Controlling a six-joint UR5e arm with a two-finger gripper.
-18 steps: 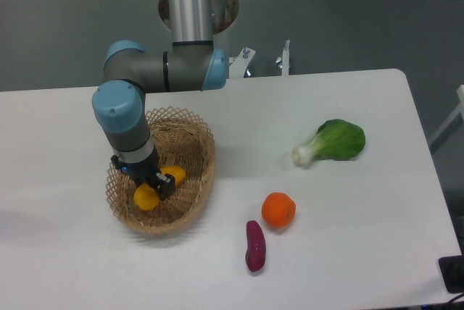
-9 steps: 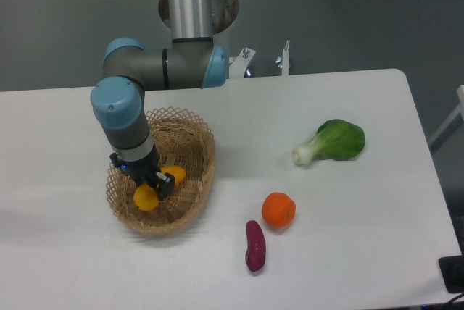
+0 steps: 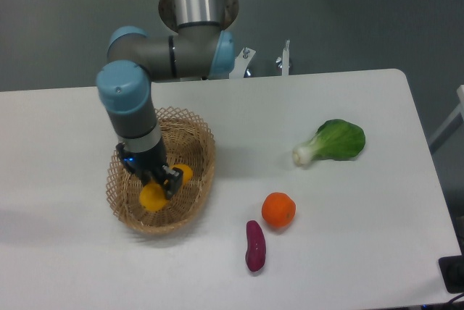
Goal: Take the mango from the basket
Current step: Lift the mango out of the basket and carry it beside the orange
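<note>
The mango point(image 3: 154, 195) is yellow-orange and oblong, and its two ends show on either side of my gripper. It hangs inside the tan wicker basket point(image 3: 196, 143) at the left of the table. My gripper point(image 3: 165, 183) points down into the basket and is shut on the mango's middle. The mango appears raised a little off the basket floor, though the wrist hides its middle.
A round orange point(image 3: 278, 209) and a dark purple sweet potato point(image 3: 254, 245) lie on the white table right of the basket. A green bok choy point(image 3: 331, 141) lies further right. The arm's base stands behind the basket.
The gripper and the mango have shifted slightly right and up inside the basket. The arm's upper joints have moved right as well.
</note>
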